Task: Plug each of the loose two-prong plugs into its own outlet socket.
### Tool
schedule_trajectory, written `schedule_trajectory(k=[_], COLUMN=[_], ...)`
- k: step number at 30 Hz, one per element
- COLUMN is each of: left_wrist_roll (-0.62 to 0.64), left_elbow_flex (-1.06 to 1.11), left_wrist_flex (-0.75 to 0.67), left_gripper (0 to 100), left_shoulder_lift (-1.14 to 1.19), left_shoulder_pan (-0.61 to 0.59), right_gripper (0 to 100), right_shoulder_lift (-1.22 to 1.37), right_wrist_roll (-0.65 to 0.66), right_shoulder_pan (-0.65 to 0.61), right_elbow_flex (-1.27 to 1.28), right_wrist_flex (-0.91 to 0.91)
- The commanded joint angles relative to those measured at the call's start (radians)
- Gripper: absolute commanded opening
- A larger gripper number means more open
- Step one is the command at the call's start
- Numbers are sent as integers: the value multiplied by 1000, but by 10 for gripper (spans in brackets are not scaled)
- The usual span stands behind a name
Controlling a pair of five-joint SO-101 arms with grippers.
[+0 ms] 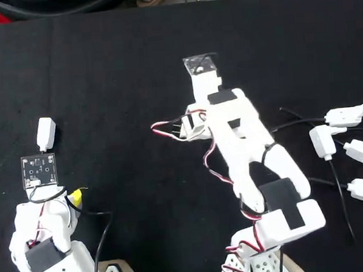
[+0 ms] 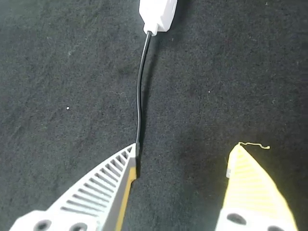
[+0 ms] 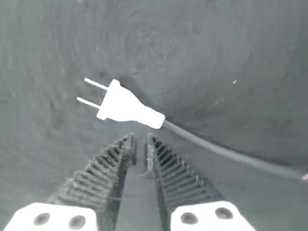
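Right jaws nearly closed, plug (image 3: 126, 107) just beyond tips

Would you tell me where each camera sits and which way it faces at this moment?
High view: fixed above the black table, looking down; the left arm and right arm both show.
Left wrist view: on the left arm, looking past its open jaws at a white block on a black cord.
Right wrist view: on the right arm, looking past its close-set jaws at a two-prong plug.
Shared: the high view also shows that white block, ahead of the left arm.
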Motion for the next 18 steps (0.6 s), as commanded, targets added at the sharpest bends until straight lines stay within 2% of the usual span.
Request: schedule_trajectory(k=[1,3,7,14,18], left_wrist_roll=[-6,-8,-52,-55,-55], left_elbow_flex=[-5,-4,4,4,4], left_wrist_flex=[-18,-18,-20,-18,-18], left_gripper=[299,299,299,299,299], left_shoulder_lift=[-3,-3,-3,-3,-3], left_shoulder_pan=[8,8,8,8,8], right_gripper=[67,135,270,253,253], right_shoulder_lift=[-8,-8,-7,-5,54], right_wrist_roll=[-269,-381,-517,-677,-847], right_shoulder_pan=[-34,-38,-49,-68,-64], right_elbow_flex=[-53,-33,-25,-15,35], right_wrist_flex=[11,6,5,-25,-164])
